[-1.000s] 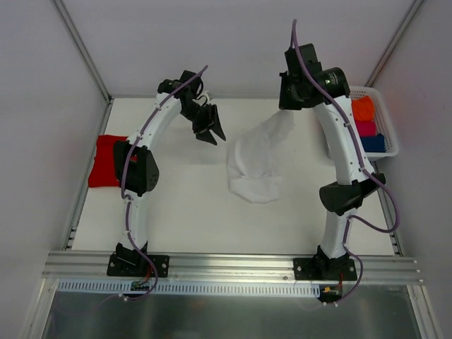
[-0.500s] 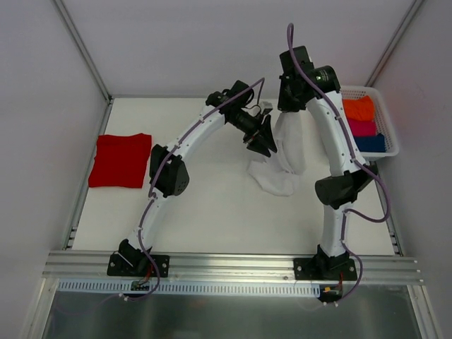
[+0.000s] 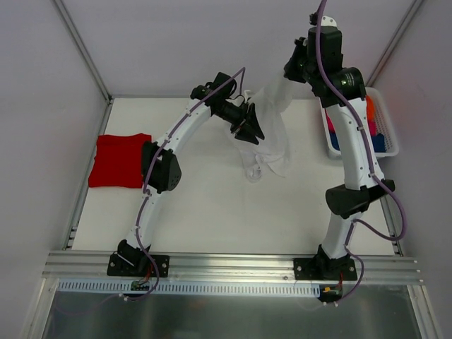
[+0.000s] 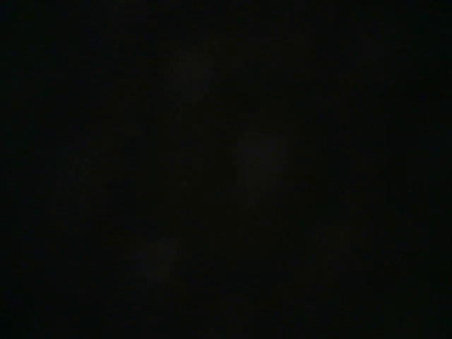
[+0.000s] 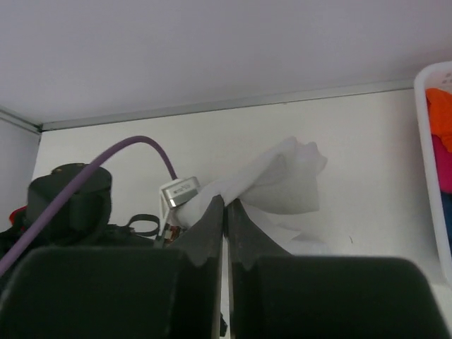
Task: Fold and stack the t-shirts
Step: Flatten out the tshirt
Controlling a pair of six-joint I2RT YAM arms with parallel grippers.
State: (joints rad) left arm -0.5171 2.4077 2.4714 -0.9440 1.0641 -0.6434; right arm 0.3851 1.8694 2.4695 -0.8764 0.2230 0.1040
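The red t-shirt [image 3: 120, 161] is already done. It lies on the table [image 3: 205, 212] as a flat, neat rectangle, well apart from the left fingers [image 3: 248, 131], on their outer side near the table's left edge.

The white t-shirt [image 3: 272, 145] is not folded at all. The right fingers [image 5: 226, 210] are pressed together on a pinch of its cloth and hold it high, so the shirt hangs down from them as a long, crumpled bundle, and its lower end seems to reach the table. The left fingers are just beside the hanging cloth, about at its middle, maybe touching it. They are a little apart, though the view from above is small, and the left wrist camera shows only black.

Beyond the right fingers, at the table's right edge, stands a white basket [image 3: 393, 138] with some coloured cloths inside.

So I judge the task is about half done. What is left is to spread the white shirt flat, fold it, and put it together with the red one.
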